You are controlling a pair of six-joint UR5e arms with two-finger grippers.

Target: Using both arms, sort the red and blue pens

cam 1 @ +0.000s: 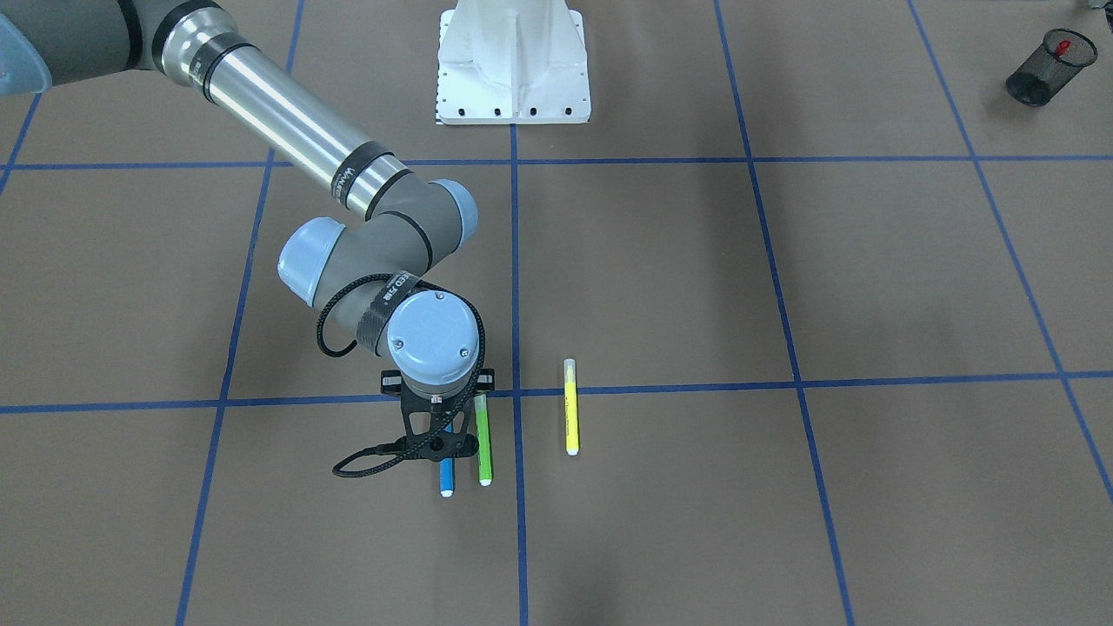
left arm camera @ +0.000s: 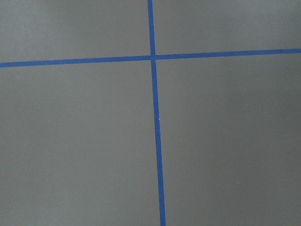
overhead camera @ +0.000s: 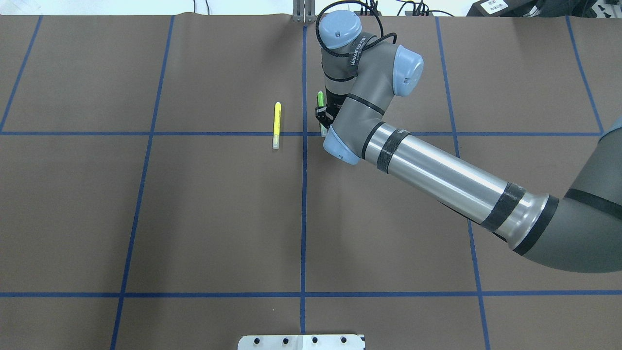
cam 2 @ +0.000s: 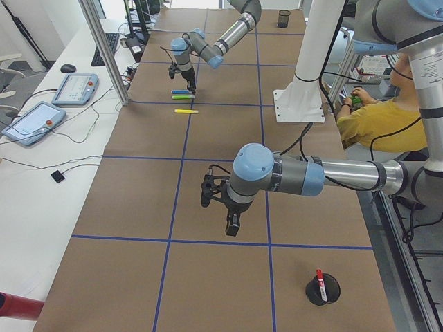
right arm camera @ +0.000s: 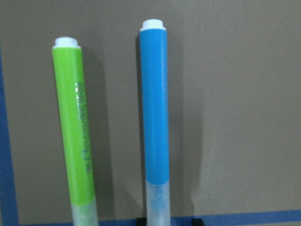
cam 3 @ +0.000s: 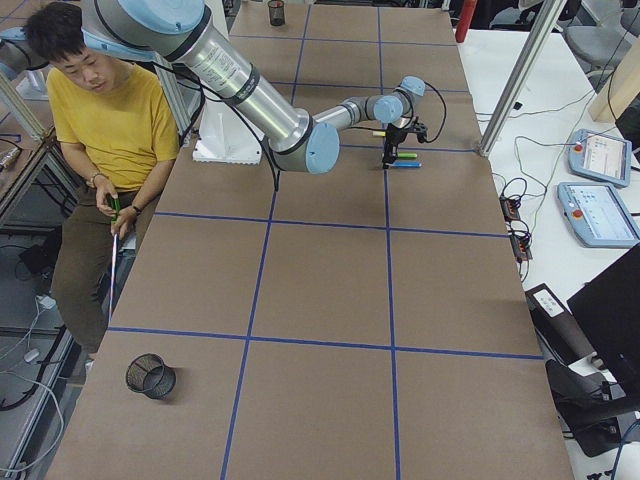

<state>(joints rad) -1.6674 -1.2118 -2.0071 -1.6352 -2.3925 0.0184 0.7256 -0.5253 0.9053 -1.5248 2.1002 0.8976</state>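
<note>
right tool [cam 1: 445,445] over blue highlighter [cam 1: 447,476] (grip: cannot tell); green highlighter [cam 1: 483,439] just beside, yellow highlighter [cam 1: 571,409] apart.

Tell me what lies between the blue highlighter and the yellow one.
The green highlighter and a blue tape line, seen in the front-facing view.

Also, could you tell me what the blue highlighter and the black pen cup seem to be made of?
Blue highlighter: likely plastic, smooth with a slight sheen; its cap is translucent. Black pen cup: looks like wire mesh, probably metal, matte; its wall shows a fine open grid.
</note>
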